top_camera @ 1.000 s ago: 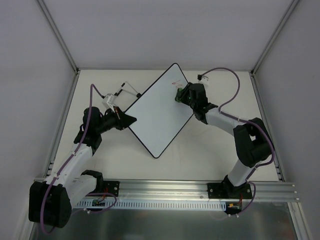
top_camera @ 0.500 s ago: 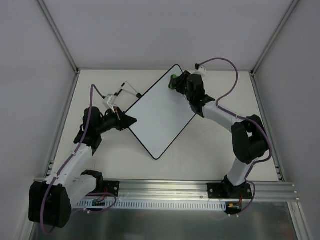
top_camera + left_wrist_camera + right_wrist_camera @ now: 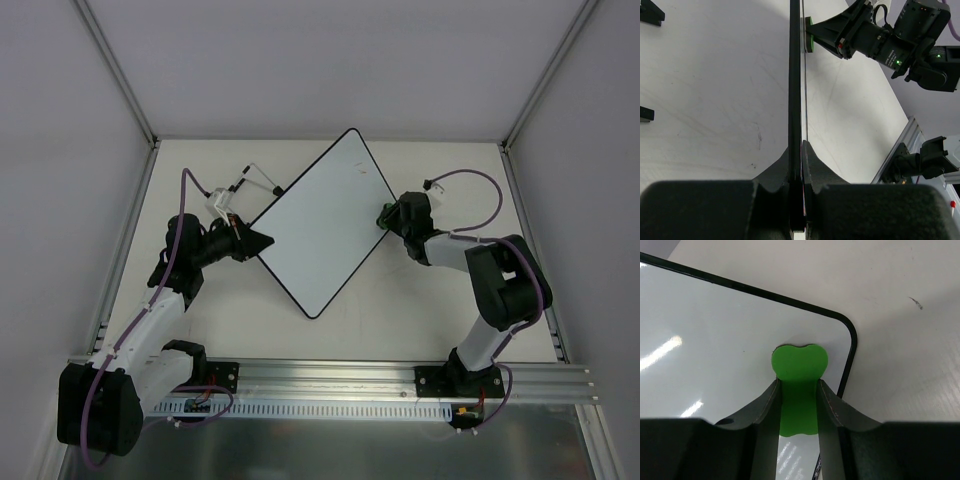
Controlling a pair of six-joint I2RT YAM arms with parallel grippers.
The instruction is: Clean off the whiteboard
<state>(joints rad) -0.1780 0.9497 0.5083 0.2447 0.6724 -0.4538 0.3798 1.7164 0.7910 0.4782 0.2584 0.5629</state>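
The right gripper (image 3: pixel 797 386) grasps a green eraser (image 3: pixel 799 360) pressed on the right corner of the whiteboard (image 3: pixel 320 225), which sits diamond-wise in the middle of the table (image 3: pixel 430 310). The left gripper (image 3: pixel 797 148) clamps its opposite edge. Wiping looks nearly done; the next move calls for checking for leftover marks before lifting off.

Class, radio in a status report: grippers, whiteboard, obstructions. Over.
Left gripper shut on whiteboard edge. Right gripper shut on green eraser, at board's right corner. No writing visible; nothing else on its face.
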